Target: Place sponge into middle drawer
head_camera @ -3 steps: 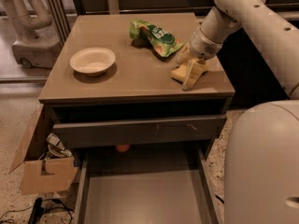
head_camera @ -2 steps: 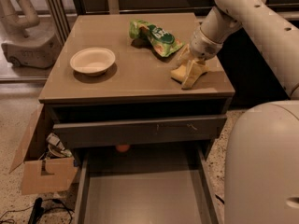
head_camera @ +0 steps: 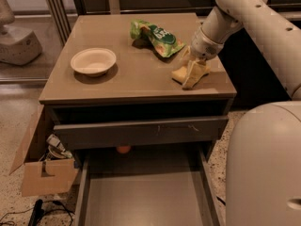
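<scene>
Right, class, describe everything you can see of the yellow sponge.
The sponge is a soft-looking yellow block lying flat near the right front corner of the table. Its underside rests on the tabletop. The gripper is right at its top, seemingly touching it. The green snack bag lies apart behind it.

A white robot arm reaches down to the right side of a brown worktop [head_camera: 136, 81], its gripper [head_camera: 194, 59] directly above and touching the yellow sponge [head_camera: 190, 74]. A green snack bag [head_camera: 157, 36] lies just behind, a white bowl [head_camera: 93, 61] well to the left. Below, the middle drawer [head_camera: 141, 199] stands pulled out, beside a cardboard box [head_camera: 47, 177] on the floor.
</scene>
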Tool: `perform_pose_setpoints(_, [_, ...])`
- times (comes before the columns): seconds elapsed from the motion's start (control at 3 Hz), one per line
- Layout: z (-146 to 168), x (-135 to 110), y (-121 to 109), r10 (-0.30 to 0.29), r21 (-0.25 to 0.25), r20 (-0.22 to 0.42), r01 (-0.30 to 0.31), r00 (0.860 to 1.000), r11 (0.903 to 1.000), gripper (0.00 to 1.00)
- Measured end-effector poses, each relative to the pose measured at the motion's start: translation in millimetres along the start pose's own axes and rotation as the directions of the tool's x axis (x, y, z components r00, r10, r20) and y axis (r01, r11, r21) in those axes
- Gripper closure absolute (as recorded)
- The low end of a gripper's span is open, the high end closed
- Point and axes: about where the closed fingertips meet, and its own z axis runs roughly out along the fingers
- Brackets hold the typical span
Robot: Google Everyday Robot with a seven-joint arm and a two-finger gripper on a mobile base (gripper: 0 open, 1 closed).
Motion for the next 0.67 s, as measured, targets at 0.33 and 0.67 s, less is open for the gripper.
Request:
perform_pose_setpoints(0.33, [0.0, 0.0, 0.0, 0.0, 0.0, 0.0, 0.0, 1.0, 1.0, 1.0])
perform_pose_setpoints(0.67, [3.6, -5.7, -5.5, -0.009, -0.012, -0.011, 0.008, 1.0, 0.9999, 1.0])
